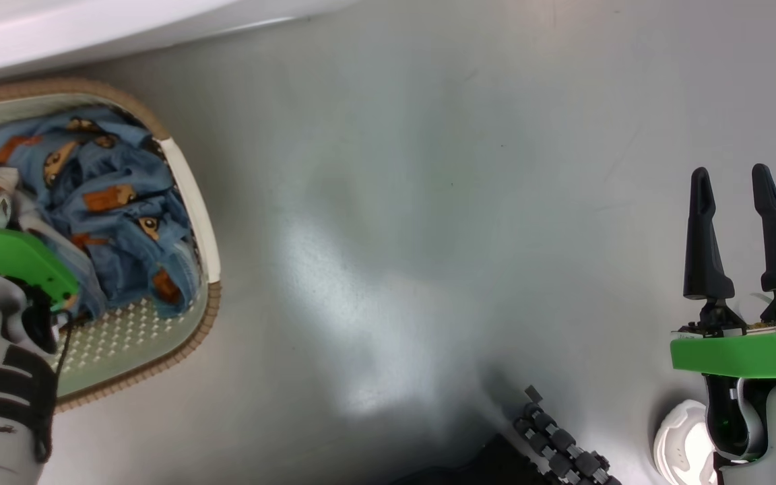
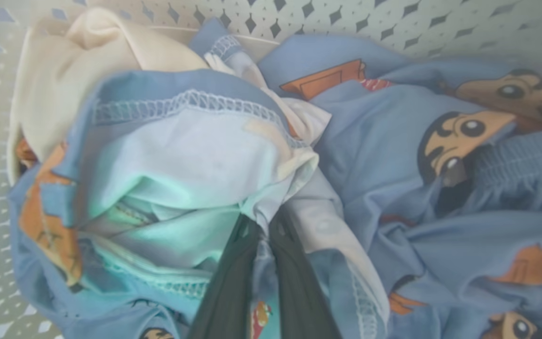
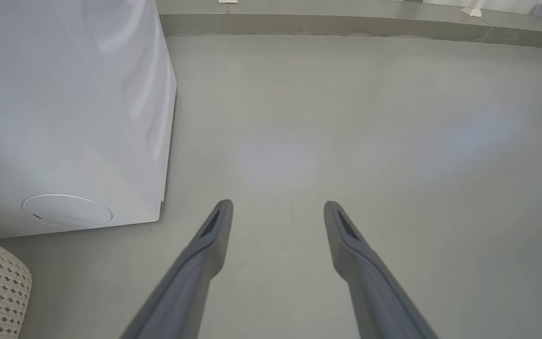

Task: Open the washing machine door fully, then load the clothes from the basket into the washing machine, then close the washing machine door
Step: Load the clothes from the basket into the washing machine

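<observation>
Clothes (image 1: 112,202) lie heaped in the basket (image 1: 194,202) at the left of my head view. They are blue cloth with orange-brown figures and some pale lining, piled toward the basket's far end.

My left gripper (image 2: 264,223) is down in that heap. In the left wrist view its two dark fingers (image 2: 231,287) sit almost together with a fold of blue fabric caught between them, and the pale lining is bunched just beyond the tips. I read that as a pinch on the cloth, though I can't tell how deep the bite goes.

My right gripper (image 1: 730,174) hangs well apart at the right over the floor (image 1: 428,202), fingers spread and holding nothing. The left arm is plainly the nearer one.

The washing machine (image 3: 64,117) stands just beyond the basket's far side. As I judge it, the coming move is a lift straight up past the rim, then a carry away from me toward the machine. The bundle is loose, so a trailing part could snag the rim or drag the light basket.
</observation>
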You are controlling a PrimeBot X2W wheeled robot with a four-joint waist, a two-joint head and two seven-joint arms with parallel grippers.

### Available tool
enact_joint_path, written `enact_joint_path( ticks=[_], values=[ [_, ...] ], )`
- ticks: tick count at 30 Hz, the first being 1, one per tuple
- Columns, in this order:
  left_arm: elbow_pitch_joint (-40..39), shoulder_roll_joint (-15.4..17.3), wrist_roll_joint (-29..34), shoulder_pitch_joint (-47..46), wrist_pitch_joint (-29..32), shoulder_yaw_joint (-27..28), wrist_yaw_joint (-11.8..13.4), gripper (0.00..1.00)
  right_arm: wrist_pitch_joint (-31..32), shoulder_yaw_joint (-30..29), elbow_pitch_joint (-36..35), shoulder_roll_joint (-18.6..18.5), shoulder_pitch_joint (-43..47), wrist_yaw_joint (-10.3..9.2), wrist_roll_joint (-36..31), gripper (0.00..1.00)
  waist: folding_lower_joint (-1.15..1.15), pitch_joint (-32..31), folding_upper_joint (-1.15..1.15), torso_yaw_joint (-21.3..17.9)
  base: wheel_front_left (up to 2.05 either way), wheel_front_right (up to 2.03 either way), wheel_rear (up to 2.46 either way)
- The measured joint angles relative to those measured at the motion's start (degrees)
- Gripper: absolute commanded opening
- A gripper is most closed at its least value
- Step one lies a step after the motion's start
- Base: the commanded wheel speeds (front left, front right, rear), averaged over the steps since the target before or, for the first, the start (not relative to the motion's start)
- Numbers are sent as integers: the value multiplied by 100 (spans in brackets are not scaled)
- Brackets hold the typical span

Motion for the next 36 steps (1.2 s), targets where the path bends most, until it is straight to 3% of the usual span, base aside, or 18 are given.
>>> enact_joint_path(
  ticks=[9,16,27,36],
  values=[
    [-19,-224,-198,185,-611,102,-341,0,0,5,108,-1,-68,0,32,100,0,-330,0,215,0,0,0],
    [-487,-541,-281,773,-782,157,-504,0,0,4,231,-2,-65,0,27,100,0,-720,0,412,0,0,0],
    [-2948,-1026,-73,2610,-783,504,-556,0,0,47,394,-5,216,0,-227,100,0,-1687,0,814,0,0,0],
    [-4354,-1069,13,3864,-783,405,-470,0,0,63,536,-7,662,0,-301,100,0,-2633,0,1077,0,0,0]
  ],
)
